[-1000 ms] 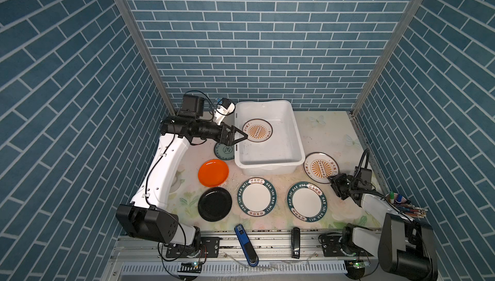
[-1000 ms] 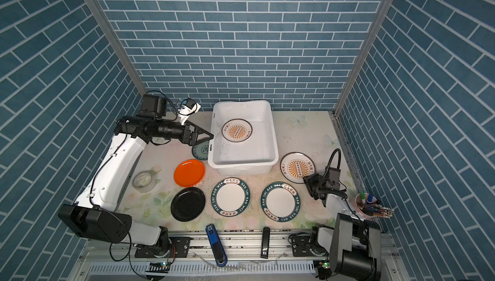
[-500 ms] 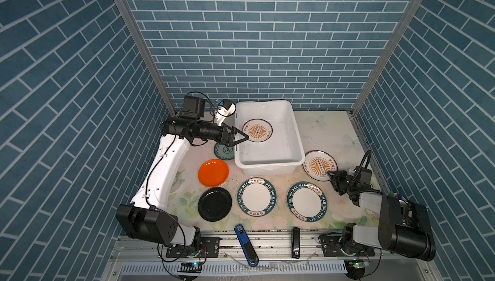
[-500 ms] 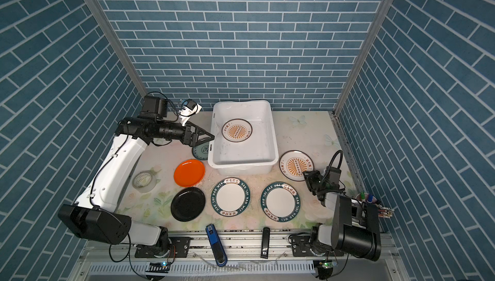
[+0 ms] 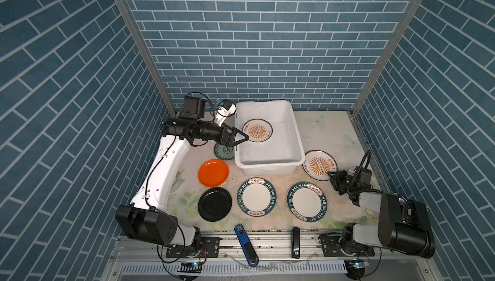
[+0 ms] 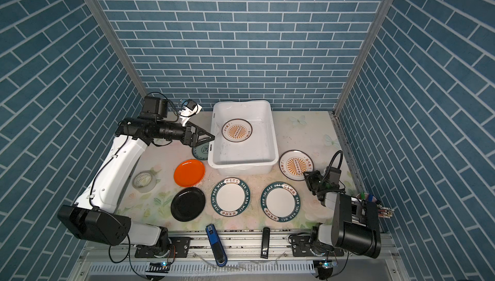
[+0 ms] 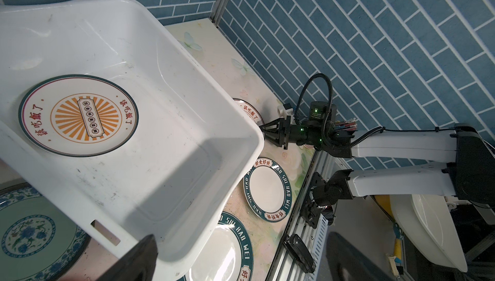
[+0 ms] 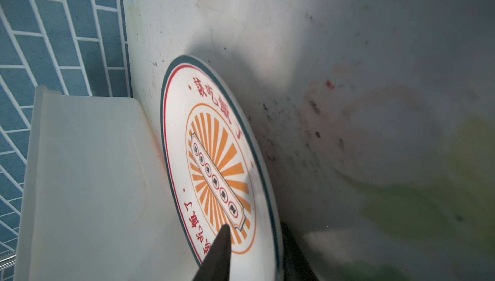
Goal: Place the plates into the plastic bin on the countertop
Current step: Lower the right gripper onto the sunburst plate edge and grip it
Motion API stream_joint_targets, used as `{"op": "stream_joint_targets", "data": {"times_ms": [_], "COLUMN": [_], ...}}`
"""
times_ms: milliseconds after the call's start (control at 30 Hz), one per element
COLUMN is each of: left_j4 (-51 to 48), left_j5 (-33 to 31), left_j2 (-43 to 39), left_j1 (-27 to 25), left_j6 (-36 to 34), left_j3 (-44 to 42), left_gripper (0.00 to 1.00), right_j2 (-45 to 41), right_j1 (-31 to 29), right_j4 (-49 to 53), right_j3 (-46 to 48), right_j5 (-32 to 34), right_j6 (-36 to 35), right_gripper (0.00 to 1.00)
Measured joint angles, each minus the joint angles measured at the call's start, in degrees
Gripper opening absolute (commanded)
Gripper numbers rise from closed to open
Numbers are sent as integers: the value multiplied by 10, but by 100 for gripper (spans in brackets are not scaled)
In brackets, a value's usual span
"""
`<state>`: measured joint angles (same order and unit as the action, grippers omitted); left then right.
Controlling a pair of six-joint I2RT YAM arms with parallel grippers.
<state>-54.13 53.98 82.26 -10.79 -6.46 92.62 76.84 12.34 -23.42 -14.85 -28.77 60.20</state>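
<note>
A white rectangular plastic bin (image 5: 267, 168) on the pale flowered countertop (image 5: 321, 132) holds one white orange-sunburst plate (image 5: 257, 131). Outside lie its twin (image 5: 317, 163), two teal-lettered plates (image 5: 257, 199) (image 5: 308, 202), an orange plate (image 5: 213, 173), a black plate (image 5: 215, 204) and a small teal-patterned plate (image 5: 222, 153).

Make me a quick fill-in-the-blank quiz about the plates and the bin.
The bin holds ____ plate.
The right gripper straddles the rim of a ____ plate on the countertop.
Between the black plate and the teal plate lies the ____ plate.
Missing words: one; sunburst; orange.
</note>
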Motion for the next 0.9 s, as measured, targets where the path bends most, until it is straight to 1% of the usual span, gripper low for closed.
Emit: {"op": "stream_joint_targets", "data": {"times_ms": [200,433,900], "left_j4": [0,2,5], "left_j5": [1,1,2], "left_j2": [-4,-9,-10], "left_j1": [0,0,0], "left_j6": [1,2,3], "left_j3": [-4,-7,-7], "left_gripper": [100,99,100], "right_j2": [6,15,18], "right_j1": [0,0,1], "right_j4": [-5,-14,-15], "right_j3": [-1,-1,0], "right_j5": [-1,-1,1], "right_j6": [0,0,0], "right_gripper": [28,22,15]}}
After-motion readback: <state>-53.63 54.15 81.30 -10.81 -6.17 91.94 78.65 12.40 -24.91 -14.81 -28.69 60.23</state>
